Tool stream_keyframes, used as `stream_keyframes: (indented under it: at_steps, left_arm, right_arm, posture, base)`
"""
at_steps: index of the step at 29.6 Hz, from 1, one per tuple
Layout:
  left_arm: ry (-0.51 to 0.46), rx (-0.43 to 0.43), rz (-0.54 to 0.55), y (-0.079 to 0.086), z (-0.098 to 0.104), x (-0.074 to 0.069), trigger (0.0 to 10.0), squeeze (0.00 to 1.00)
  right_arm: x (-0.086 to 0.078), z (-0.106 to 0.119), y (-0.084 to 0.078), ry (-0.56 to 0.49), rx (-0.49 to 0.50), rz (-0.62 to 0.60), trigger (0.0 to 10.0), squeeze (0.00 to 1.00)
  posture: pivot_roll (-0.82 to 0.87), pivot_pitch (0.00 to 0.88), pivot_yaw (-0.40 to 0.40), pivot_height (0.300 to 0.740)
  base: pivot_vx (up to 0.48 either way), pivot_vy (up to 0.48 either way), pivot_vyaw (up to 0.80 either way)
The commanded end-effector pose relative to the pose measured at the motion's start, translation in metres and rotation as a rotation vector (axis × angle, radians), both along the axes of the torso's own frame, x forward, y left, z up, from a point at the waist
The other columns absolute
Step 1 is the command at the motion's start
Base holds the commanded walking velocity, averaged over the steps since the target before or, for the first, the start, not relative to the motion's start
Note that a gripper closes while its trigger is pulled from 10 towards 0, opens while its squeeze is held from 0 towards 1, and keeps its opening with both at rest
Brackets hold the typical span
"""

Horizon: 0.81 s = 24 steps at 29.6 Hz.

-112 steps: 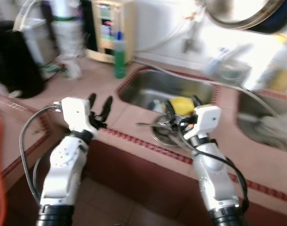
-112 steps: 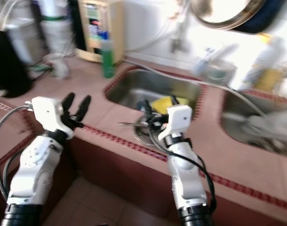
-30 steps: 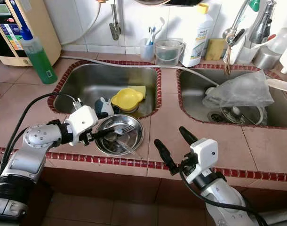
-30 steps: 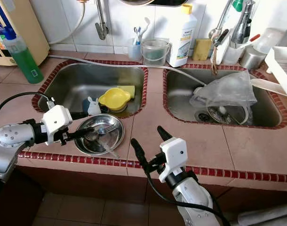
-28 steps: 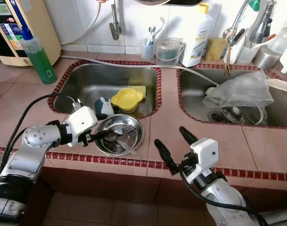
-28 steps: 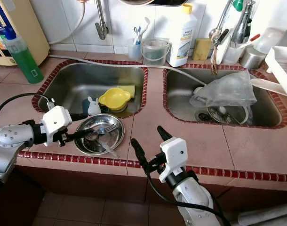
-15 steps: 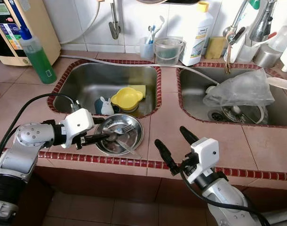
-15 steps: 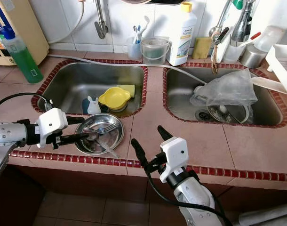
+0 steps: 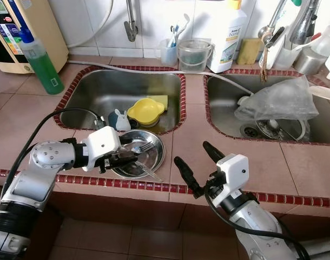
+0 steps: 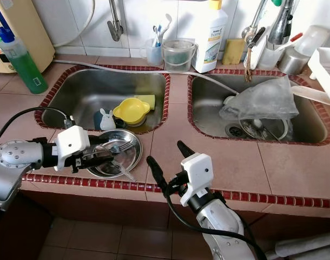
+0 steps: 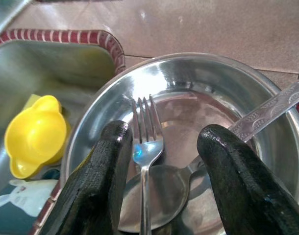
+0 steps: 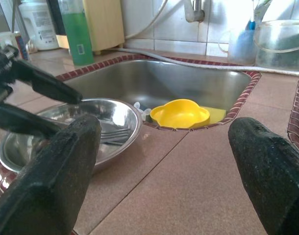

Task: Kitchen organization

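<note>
1. While my left gripper (image 11: 159,161) sits inside the steel bowl (image 9: 154,157), its fingers stand apart on either side of the fork (image 11: 147,142), gripping nothing.
2. Fork and spoon (image 11: 164,193) lie in that bowl, which rests on the tiled surface (image 9: 24,116) at the left sink's (image 9: 94,92) front rim.
3. My right gripper (image 9: 198,162) hovers wide open over the surface edge (nothing held).
4. Behind the bowl, a yellow dish (image 9: 146,111) sits in the sink.
</note>
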<state>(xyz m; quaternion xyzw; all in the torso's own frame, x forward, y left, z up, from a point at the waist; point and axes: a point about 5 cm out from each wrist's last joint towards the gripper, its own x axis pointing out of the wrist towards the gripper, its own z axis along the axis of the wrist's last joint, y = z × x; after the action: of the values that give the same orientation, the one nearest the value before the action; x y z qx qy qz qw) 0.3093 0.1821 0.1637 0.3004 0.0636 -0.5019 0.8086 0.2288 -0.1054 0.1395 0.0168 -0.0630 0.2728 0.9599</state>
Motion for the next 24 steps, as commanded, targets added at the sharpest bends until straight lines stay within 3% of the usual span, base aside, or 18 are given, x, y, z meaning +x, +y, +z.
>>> stream_keyframes:
  at_steps: [1,12,24]
  left_arm:
    - [-0.002,0.023,0.027,-0.003,0.001,0.004,10.0,0.0]
    - [0.078,0.078,0.112,0.008,-0.003,0.007,10.0,0.0]
    - [0.174,0.059,0.149,0.016,0.002,0.001,10.0,0.0]
  right_arm:
    - [-0.002,0.007,-0.001,-0.011,0.021,-0.009,10.0,0.0]
    - [-0.004,0.011,0.0,-0.006,0.041,-0.022,10.0,0.0]
    - [-0.003,0.012,0.001,0.0,0.04,-0.014,10.0,0.0]
  posture:
    - [-0.03,0.147,0.055,0.74]
    - [-0.03,0.152,0.066,0.74]
    - [-0.02,0.153,0.063,0.74]
  base:
    - [0.0,0.0,0.0]
    - [0.0,0.0,0.0]
    - [0.0,0.0,0.0]
